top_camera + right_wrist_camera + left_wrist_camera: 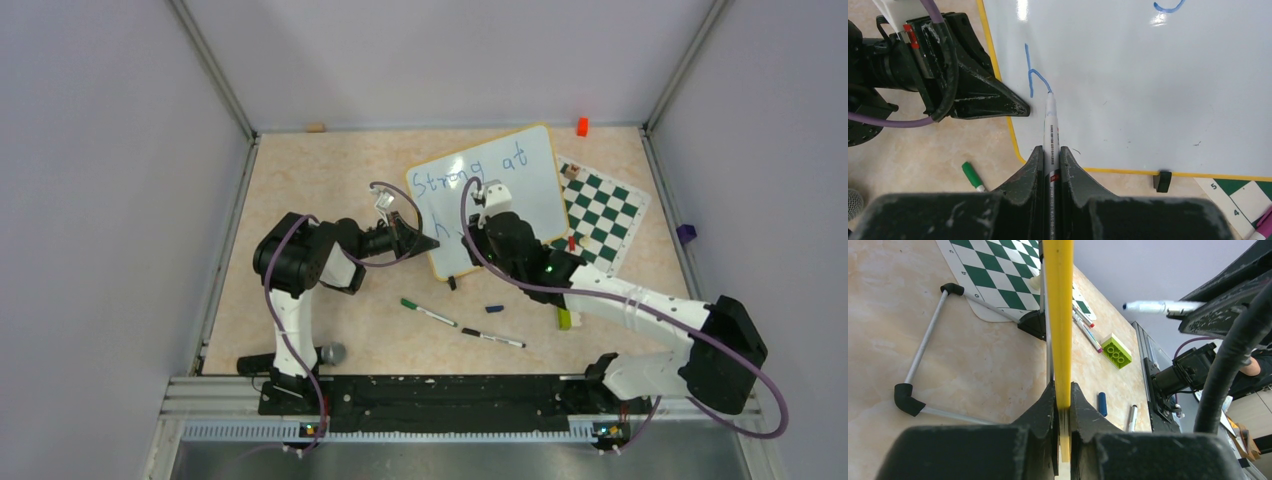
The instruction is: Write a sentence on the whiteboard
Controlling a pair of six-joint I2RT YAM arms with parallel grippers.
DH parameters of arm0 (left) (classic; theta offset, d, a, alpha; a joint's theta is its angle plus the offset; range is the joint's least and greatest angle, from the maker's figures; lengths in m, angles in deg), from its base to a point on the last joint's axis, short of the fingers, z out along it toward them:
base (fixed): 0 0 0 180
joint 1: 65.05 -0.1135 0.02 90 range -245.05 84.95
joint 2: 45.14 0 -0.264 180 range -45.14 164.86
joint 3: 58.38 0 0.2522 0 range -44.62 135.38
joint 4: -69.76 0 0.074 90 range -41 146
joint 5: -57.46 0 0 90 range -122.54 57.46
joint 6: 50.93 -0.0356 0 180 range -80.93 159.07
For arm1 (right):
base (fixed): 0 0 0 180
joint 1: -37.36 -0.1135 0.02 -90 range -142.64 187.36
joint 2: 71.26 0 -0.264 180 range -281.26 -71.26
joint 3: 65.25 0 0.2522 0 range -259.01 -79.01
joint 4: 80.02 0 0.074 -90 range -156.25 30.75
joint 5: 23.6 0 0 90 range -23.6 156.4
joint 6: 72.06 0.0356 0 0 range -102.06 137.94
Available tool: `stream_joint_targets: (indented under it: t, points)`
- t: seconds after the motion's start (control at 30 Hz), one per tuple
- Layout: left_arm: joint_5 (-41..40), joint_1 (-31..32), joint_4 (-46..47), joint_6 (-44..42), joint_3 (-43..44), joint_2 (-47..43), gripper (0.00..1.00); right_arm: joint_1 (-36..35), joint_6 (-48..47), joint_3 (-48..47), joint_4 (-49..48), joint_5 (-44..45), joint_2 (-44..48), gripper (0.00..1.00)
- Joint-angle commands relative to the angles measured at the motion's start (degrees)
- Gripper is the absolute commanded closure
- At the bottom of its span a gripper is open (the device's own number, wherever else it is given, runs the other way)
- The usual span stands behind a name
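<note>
The whiteboard (535,205) is found at the far middle of the counter (320,180), its right edge over the near corner of a chessboard (603,210). In the left wrist view it appears to be raised on a wire stand (923,347).

Its yellow left rim is clamped between the narrowly closed fingers of the left end effector (1063,392), so the board is steadied. The right end effector (1050,155) is closed on a marker (1051,122), whose tip is held off the board near a blue "h" (1034,75).

The sentence (470,172) is judged to be partly done. A first line, "Strong at", is written across the top. On the second line only the "h" is seen near the left rim, and the rest of that line is bare. The remaining letters are therefore judged outstanding.

Two spare pens (428,313) are noted lying on the counter, near the arms and apart from the board.
</note>
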Motion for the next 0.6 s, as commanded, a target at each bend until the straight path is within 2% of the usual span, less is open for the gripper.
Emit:
stream_joint_targets:
  t: [0.0,0.43,0.57]
  points:
    - [4.5,2.4,3.0,-4.0,-0.1,-0.3,1.00,-1.4,-0.3,0.4,-2.6,1.9,0.3,1.00]
    - [4.4,2.2,3.0,-4.4,-0.1,-0.8,1.00,-1.8,0.1,-8.3,6.4,5.0,-6.5,1.00]
    - [4.6,2.3,3.0,-4.6,-0.2,-1.2,1.00,-1.7,-0.4,-8.5,4.6,4.8,-8.0,1.00]
